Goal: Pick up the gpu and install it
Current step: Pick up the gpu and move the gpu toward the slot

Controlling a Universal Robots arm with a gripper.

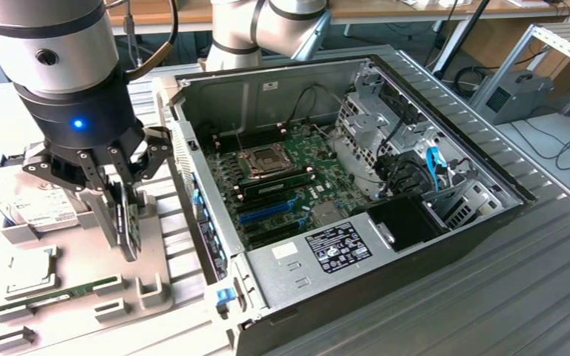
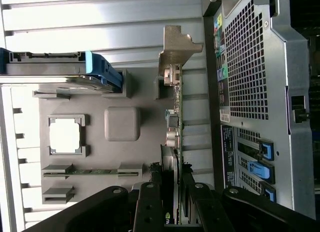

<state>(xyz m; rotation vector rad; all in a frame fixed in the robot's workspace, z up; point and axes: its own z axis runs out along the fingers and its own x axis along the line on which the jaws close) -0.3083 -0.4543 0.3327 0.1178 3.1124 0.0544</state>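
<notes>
In the exterior view I see the gripper [image 1: 122,190] clamped on the gpu [image 1: 128,233], a thin green card held edge-on with a silver end bracket [image 2: 176,44]. It stands over the grey tray [image 1: 156,291], at 9 o'clock from the open computer case [image 1: 463,245]. A hard drive [image 1: 27,204] lies at the card's 9 o'clock and a memory stick [image 1: 62,295] at 7. The case's near wall [image 1: 201,215] stands between card and motherboard [image 1: 295,178].

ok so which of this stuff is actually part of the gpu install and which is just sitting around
In the job:
- gpu, held upright in the gripper
- computer case, side open, with its motherboard

Just lying about:
- hard drive
- processor chip
- memory stick
- grey parts tray they sit on
</notes>
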